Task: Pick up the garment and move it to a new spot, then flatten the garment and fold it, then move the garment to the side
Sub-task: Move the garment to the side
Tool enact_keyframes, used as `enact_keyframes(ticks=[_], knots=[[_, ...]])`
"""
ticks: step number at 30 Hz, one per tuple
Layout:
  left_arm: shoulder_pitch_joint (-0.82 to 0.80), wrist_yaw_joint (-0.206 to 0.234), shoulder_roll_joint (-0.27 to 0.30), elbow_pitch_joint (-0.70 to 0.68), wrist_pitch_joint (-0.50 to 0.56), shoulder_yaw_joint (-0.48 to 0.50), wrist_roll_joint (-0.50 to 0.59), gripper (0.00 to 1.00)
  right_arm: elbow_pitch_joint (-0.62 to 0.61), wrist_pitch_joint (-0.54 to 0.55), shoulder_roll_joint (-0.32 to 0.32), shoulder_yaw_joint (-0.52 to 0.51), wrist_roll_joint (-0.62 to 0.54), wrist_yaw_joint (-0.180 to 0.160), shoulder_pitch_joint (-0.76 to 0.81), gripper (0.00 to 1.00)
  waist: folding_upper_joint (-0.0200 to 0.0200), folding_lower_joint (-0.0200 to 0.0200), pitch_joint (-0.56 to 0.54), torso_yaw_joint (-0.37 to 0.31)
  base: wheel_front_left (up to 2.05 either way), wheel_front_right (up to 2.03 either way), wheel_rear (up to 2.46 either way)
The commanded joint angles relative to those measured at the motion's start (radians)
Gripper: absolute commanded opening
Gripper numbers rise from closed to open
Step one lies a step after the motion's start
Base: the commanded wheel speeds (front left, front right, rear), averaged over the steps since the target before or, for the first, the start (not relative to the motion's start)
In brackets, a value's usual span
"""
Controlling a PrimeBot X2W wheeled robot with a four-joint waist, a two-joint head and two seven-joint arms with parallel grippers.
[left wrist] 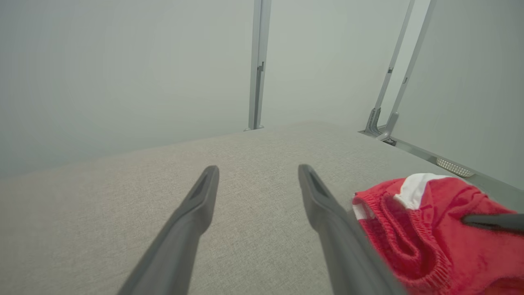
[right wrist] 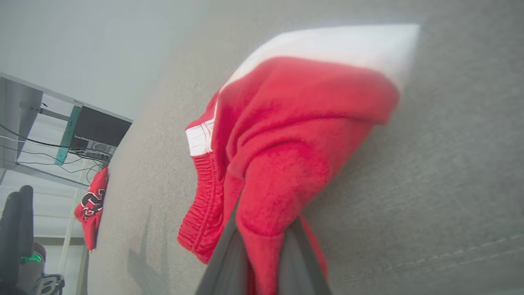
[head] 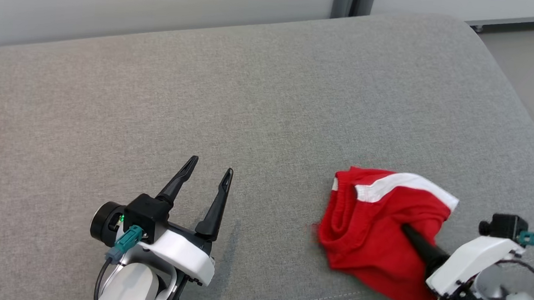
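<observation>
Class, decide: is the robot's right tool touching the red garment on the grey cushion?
Touching. In the right wrist view, the right tool has the red garment pinched between its two fingers.

Head view steeply down on cushion, wrist views low, near, all sharing garment

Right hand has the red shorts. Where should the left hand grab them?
The ribbed waistband of the red shorts, coming from their left: it stands as a thick rolled edge facing the open left hand, away from where the right hand pinches.
</observation>
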Motion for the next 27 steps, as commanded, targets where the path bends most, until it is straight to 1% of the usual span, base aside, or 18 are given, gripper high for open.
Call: enact_keyframes(ticks=[1, 7, 8, 10, 14, 15, 17, 20, 27], knots=[[-0.019, -0.005, 0.007, -0.033, -0.006, 0.035, 0.013, 1.00, -0.018, -0.024, -0.037, 0.020, -0.038, 0.005, -0.057, 0.00, -0.0001, -0.0001, 0.012, -0.004, 0.00, 0.00, 0.00], [-0.030, -0.011, 0.007, -0.039, -0.006, 0.024, 0.028, 1.00, 0.051, -0.085, -0.108, 0.021, -0.141, 0.005, -0.179, 0.00, -0.0001, -0.0001, 0.050, 0.027, 0.00, 0.00, 0.00], [-0.034, -0.012, 0.007, -0.039, -0.006, 0.021, 0.033, 1.00, 0.095, -0.099, -0.133, 0.018, -0.176, 0.005, -0.224, 0.00, -0.0001, -0.0001, 0.065, 0.043, 0.00, 0.00, 0.00], [-0.039, -0.013, 0.007, -0.042, -0.006, 0.017, 0.039, 1.00, 0.147, -0.112, -0.160, 0.015, -0.212, 0.005, -0.268, 0.00, -0.0001, -0.0001, 0.079, 0.063, 0.00, 0.00, 0.00], [-0.048, -0.014, 0.007, -0.051, -0.006, 0.012, 0.050, 1.00, 0.252, -0.124, -0.202, 0.004, -0.258, 0.005, -0.350, 0.00, -0.0001, -0.0001, 0.106, 0.105, 0.00, 0.00, 0.00], [-0.048, -0.014, 0.007, -0.051, -0.006, 0.012, 0.050, 1.00, 0.252, -0.124, -0.202, 0.004, -0.258, 0.005, -0.350, 0.00, -0.0001, -0.0001, 0.106, 0.105, 0.00, 0.00, 0.00], [-0.053, -0.015, 0.007, -0.059, -0.006, 0.008, 0.053, 1.00, 0.294, -0.127, -0.223, 0.003, -0.278, 0.005, -0.389, 0.00, -0.0001, -0.0001, 0.118, 0.127, 0.00, 0.00, 0.00], [-0.061, -0.014, 0.007, -0.071, -0.006, 0.003, 0.054, 1.00, 0.329, -0.129, -0.234, -0.002, -0.277, 0.005, -0.444, 0.00, -0.0001, -0.0001, 0.132, 0.158, 0.00, 0.00, 0.00], [-0.069, -0.004, 0.007, -0.087, -0.006, -0.006, 0.048, 1.00, 0.319, -0.111, -0.248, 0.037, -0.252, 0.005, -0.559, 0.00, -0.0001, -0.0001, 0.145, 0.218, 0.00, 0.00, 0.00]])
